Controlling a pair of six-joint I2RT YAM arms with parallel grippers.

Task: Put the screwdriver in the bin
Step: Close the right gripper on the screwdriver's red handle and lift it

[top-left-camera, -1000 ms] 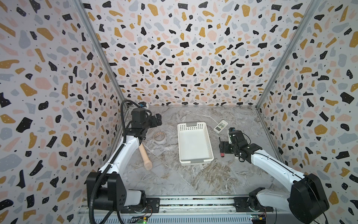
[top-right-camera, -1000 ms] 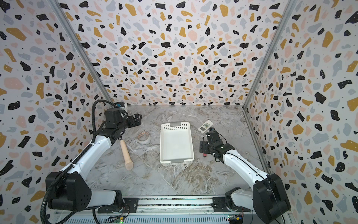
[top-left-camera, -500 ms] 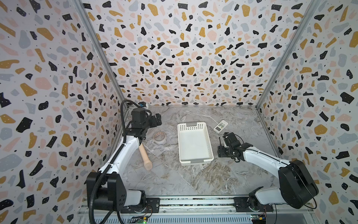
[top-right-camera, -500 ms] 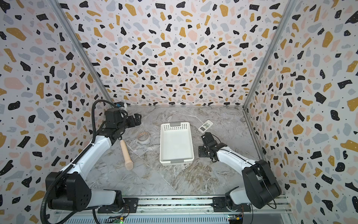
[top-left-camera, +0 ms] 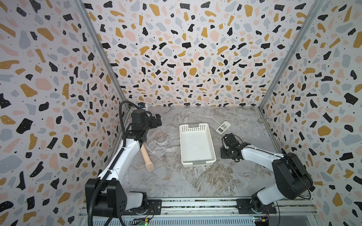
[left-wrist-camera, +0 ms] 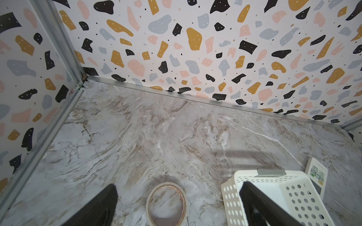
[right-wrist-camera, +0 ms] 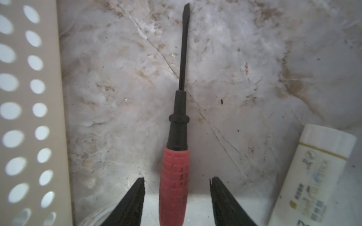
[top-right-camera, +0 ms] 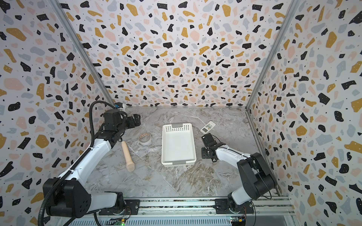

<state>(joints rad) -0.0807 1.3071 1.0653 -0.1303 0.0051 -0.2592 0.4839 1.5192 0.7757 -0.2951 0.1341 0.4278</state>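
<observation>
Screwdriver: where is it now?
Right wrist view: the screwdriver lies on the table right of the bin, between its wall and a white tube, handle between the right gripper's open jaws.

Terrazzo-patterned walls (top-left-camera: pixel 186 49) enclose a grey marble-look floor (top-left-camera: pixel 176 180), perhaps scratched in places.

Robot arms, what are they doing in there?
The right gripper is down low beside the white bin. Its fingers sit on either side of the red handle of the screwdriver, which lies flat on the table. There is a gap on each side, so it is not gripped yet. The bin is empty. The left gripper hangs open near a tape roll, holding nothing.
</observation>
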